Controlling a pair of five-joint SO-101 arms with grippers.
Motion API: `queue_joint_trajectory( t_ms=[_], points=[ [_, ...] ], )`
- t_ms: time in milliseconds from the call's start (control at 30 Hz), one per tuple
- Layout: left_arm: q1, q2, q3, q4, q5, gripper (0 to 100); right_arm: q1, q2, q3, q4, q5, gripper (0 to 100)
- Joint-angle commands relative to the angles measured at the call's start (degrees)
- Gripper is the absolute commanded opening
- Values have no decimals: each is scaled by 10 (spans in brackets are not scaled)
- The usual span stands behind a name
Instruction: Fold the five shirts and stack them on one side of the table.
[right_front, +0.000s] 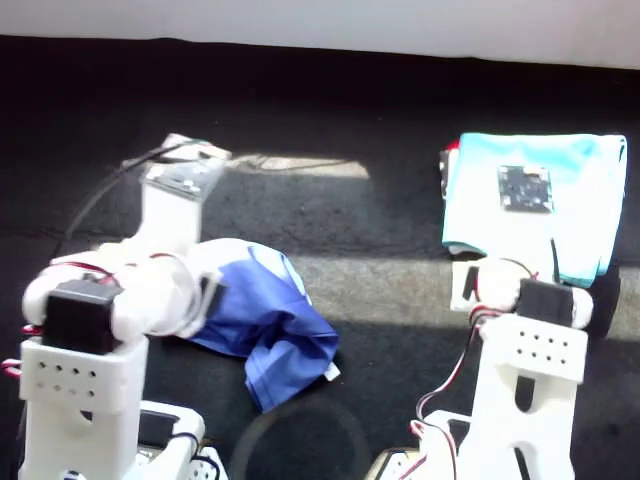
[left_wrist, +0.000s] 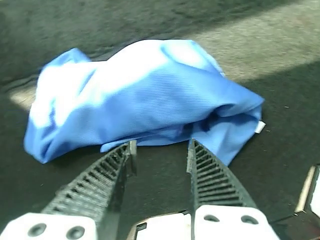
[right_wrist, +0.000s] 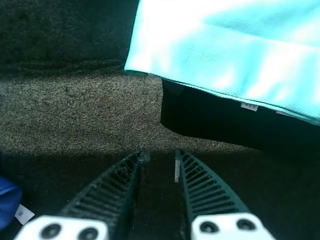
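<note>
A crumpled blue shirt (right_front: 262, 322) lies on the dark cloth near the table's front left; in the left wrist view the blue shirt (left_wrist: 145, 95) bulges just beyond my left gripper (left_wrist: 161, 147), which is open and holds nothing. A folded light turquoise shirt (right_front: 535, 200) tops a stack at the back right, with a black shirt (right_wrist: 225, 122) under the turquoise shirt (right_wrist: 230, 45). My right gripper (right_wrist: 160, 156) hovers over bare table close to the stack, fingers slightly apart and empty.
The table is covered in dark cloth (right_front: 380, 120) with a sunlit band (right_front: 390, 290) across the middle. The left arm's white body (right_front: 110, 300) overlaps the blue shirt's left side. A red edge (right_front: 450, 150) peeks from the stack.
</note>
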Motion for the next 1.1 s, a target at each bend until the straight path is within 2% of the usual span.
queue_joint_trajectory(
  t_ms=[0, 133, 233, 333, 433, 567, 767, 1067],
  points=[
    [-201, 2, 3, -4, -79, 175, -61, 48, -76, -1, -4, 91],
    [-400, 6, 7, -4, -136, 175, -163, 133, -148, -1, -31, 91],
    [-520, 6, 7, -9, -166, 178, -251, 206, -201, -1, -69, 91],
    [-618, 7, 38, -62, -186, 178, -350, 282, -259, -3, -100, 91],
    [-679, 7, 97, -126, -207, 178, -445, 359, -323, -5, -127, 91],
    [-719, 7, 142, -150, -215, 178, -537, 462, -401, -6, -149, 98],
    [-723, 6, 143, -149, -217, 178, -598, 582, -509, -1, -167, 238],
    [-722, 6, 142, -149, -217, 178, -670, 651, -580, -5, -170, 241]
  ],
)
